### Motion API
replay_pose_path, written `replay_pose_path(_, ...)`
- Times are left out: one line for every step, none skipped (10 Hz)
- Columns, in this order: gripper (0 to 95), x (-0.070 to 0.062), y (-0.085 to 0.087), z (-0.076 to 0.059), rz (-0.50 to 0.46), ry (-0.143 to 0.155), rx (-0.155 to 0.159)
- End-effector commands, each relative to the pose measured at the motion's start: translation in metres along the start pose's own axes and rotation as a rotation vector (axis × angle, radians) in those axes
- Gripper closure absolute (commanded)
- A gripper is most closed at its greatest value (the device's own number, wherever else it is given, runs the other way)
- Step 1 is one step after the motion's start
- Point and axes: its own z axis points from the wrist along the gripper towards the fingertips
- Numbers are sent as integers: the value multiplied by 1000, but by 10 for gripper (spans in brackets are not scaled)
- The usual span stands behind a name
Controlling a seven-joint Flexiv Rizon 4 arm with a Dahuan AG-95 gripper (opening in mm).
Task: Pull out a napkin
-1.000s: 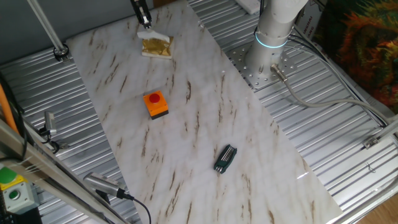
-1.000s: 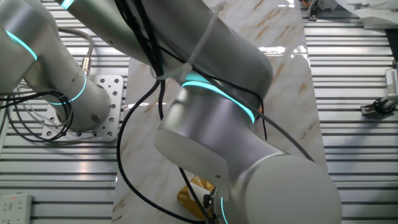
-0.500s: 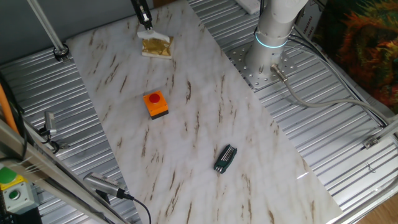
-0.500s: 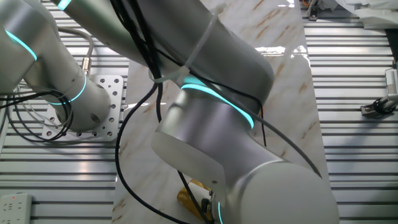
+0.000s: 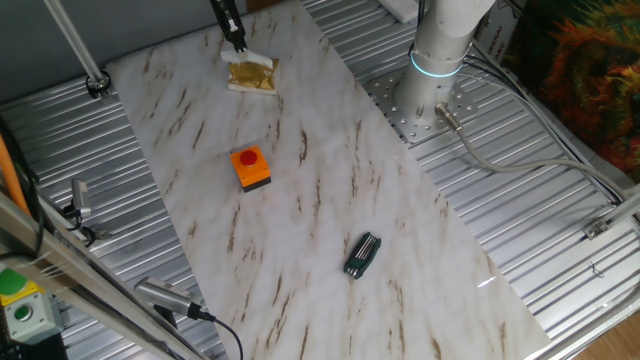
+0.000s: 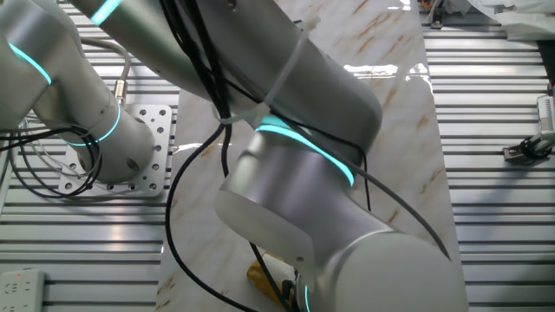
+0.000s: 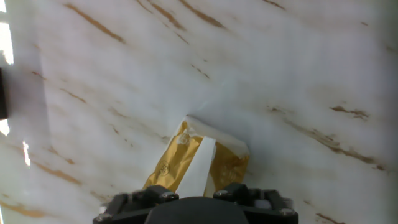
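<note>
a: while one fixed view takes in the whole marbled surface (image 5: 330, 200), where is the hand (image 5: 238, 42) in it?

b: at the far end, dark and thin, tip just over the far corner of the tissue pack (image 5: 251, 75), a gold flat block on a white base. a bit of white shows right under the tip; that looks like the napkin (image 5: 246, 55), at the pack's far edge.

a: are the fingers apart or together?

b: i cannot tell. in that view the hand is too small, and the hand view shows only the dark housing at the bottom edge, not the tips.

a: what does the hand view add?

b: the pack (image 7: 196, 163) close up: gold wrapper with a white strip (image 7: 200, 163) running along its middle, lying on the surface (image 7: 298, 74). the white strip runs down to the gripper, likely the napkin (image 7: 214, 115).

a: and the other fixed view?

b: mostly the arm (image 6: 303, 173), grey with teal rings, filling the picture. only a sliver of yellow pack (image 6: 264, 276) peeks out under it. the hand itself is hidden there.

a: anything else on the surface?

b: only the wide view shows them: an orange box with a red button (image 5: 250, 167) near the middle, well apart from the pack, and a small dark tool (image 5: 362, 254) nearer the camera.
</note>
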Motion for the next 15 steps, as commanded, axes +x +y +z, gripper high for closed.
replay_pose_path(0,-2,-1,2,-1,-1,-1)
replay_pose_path(0,-2,-1,3,0,-1,-1)
replay_pose_path(190,-3,-2,5,4,0,1)
replay_pose_path(190,-3,-2,6,10,1,-2)
replay_pose_path(190,-3,-2,6,11,1,-1)
replay_pose_path(190,-4,-2,9,11,1,-3)
replay_pose_path(190,-4,-3,10,10,1,-3)
replay_pose_path(190,-5,-3,13,11,1,-3)
replay_pose_path(380,-6,-4,15,10,0,-4)
replay_pose_path(380,-6,-4,16,11,0,-3)
replay_pose_path(380,-6,-4,16,12,1,-2)
replay_pose_path(570,-6,-4,16,14,2,0)
replay_pose_path(760,-6,-4,16,7,2,-1)
replay_pose_path(950,-6,-4,16,5,2,-2)
replay_pose_path(950,-6,-4,16,5,2,0)
